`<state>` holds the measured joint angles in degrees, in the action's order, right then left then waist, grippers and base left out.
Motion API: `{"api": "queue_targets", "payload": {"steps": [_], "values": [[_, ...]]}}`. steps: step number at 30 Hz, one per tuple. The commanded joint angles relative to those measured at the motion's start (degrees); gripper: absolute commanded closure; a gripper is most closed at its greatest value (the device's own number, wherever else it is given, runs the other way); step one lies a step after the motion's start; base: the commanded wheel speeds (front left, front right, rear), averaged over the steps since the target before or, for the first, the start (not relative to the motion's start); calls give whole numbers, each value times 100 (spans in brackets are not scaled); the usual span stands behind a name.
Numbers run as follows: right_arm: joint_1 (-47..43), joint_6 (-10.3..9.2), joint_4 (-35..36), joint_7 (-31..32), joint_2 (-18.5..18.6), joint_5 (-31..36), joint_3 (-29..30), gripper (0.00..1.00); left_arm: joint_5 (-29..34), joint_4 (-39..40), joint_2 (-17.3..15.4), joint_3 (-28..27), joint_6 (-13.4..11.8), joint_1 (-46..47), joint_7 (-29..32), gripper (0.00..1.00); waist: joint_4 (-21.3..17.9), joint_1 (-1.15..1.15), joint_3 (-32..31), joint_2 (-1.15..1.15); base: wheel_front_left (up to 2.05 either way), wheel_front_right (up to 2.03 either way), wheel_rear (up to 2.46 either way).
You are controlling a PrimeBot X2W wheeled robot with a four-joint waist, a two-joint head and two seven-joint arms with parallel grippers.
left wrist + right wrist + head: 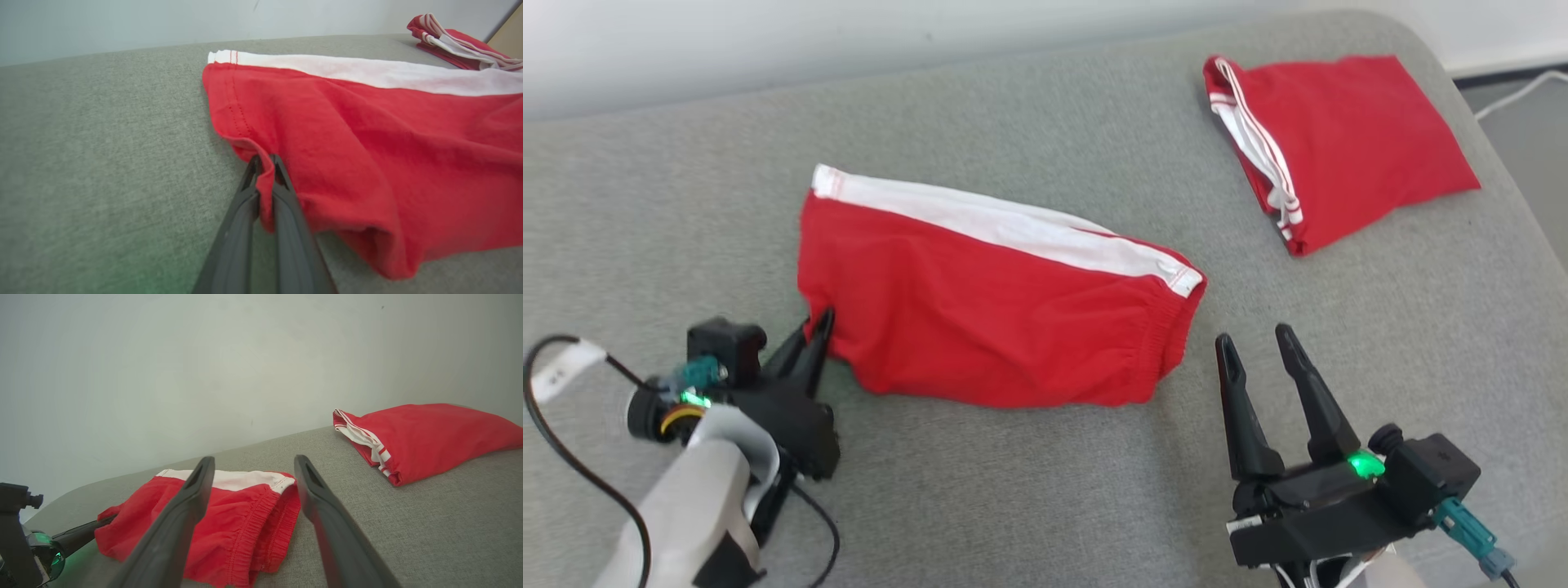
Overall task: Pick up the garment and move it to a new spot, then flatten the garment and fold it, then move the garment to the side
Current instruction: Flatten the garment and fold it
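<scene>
Hem fabric of the red shorts (996, 327) sits pinched in the left gripper (265, 163), while the right gripper (1254, 339) stands spread near their elastic waistband (1172, 343).

No readable text, cable tag (560, 371) illegible

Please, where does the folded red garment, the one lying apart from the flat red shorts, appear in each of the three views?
Head view: the folded red garment lies at the upper right.
Left wrist view: it is in the top right corner, cut off by the picture's edge.
Right wrist view: it is at the right, at middle height.
Shared landmark: the flat red shorts with the white band, seen in all three views.
</scene>
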<state>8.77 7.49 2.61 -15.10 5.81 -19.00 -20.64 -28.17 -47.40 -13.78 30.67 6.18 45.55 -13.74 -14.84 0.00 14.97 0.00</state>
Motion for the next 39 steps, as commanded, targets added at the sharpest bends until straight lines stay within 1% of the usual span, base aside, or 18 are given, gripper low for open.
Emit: {"api": "queue_targets", "payload": {"steps": [1, 3, 8, 10, 19, 26, 34, 37, 39], "values": [[-75, -1, -16, -7, 45, 38, -7, 0, 3, 77, 4, -4, -70, -212, -66, 100, 179, 0, -220, 0, 0, 0, 0], [-152, -1, -27, -7, 65, 27, -21, 0, -28, 202, 7, -53, -153, -373, -91, 100, 268, 0, -333, 0, 0, 0, 0], [-239, -1, -52, -6, 100, -2, -12, 0, -99, 633, 49, -103, -247, -798, -123, 100, 499, 0, -526, 0, 0, 0, 0], [-262, -1, -56, -6, 104, -7, -21, 0, -106, 703, 39, -115, -289, -865, -126, 100, 530, 0, -546, 0, 0, 0, 0], [-374, -1, -70, -6, 126, -33, -9, 0, -249, 1671, 36, -256, -593, -1567, -139, 100, 711, 0, -636, 0, 0, 0, 0], [-407, -1, -108, -6, 156, -63, -12, 0, -303, 2207, -19, -231, -796, -2078, -115, 100, 790, 0, -733, 0, 0, 0, 0], [-569, -1, -109, -6, 171, -86, 69, 0, -352, 3058, -139, -311, -1136, -2704, -62, 100, 943, 0, -823, 0, 0, 0, 0], [-594, -1, -137, -6, 183, -105, 65, 0, -389, 3207, -163, -295, -1180, -2874, 3, 100, 989, 0, -820, 0, 0, 0, 0], [-565, -1, -168, -6, 204, -118, 30, 0, -445, 3244, -120, -344, -1198, -2908, -35, 100, 1013, 0, -813, 0, 0, 0, 0]]}}
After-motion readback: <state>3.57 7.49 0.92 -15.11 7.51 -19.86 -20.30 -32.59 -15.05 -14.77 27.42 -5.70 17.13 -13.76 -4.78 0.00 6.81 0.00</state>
